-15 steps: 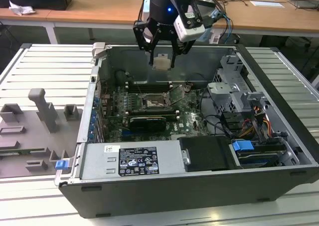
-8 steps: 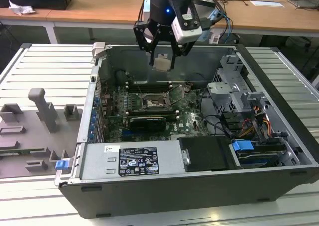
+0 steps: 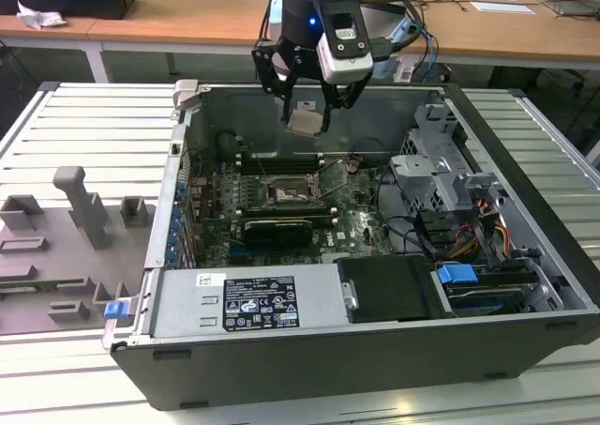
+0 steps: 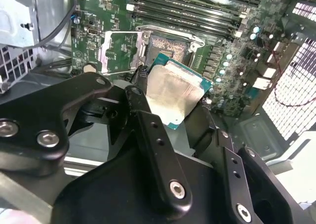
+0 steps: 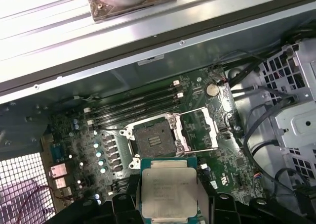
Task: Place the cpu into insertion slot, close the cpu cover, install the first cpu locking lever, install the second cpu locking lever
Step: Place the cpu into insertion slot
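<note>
My gripper [image 3: 306,115] hangs above the open computer case, shut on the cpu [image 3: 306,121] by its edges. The chip's dull silver top is plain in both wrist views [image 4: 173,93] [image 5: 168,189], with a dark finger on either side. Well below it, on the green board, the insertion slot [image 3: 284,196] [image 4: 168,48] [image 5: 155,139] lies open and bare. The cpu cover [image 4: 121,52] [image 5: 200,130] is swung back beside the socket, its silver frame standing off the slot. The cpu is held in the air, apart from the socket.
Long memory slots [image 3: 281,162] run behind the socket and a black graphics card [image 3: 277,228] lies in front of it. A power supply [image 3: 248,303] fills the case front. A drive cage [image 3: 441,162] and cables [image 3: 469,228] crowd the exterior view's right. A grey fixture tray [image 3: 66,247] sits outside.
</note>
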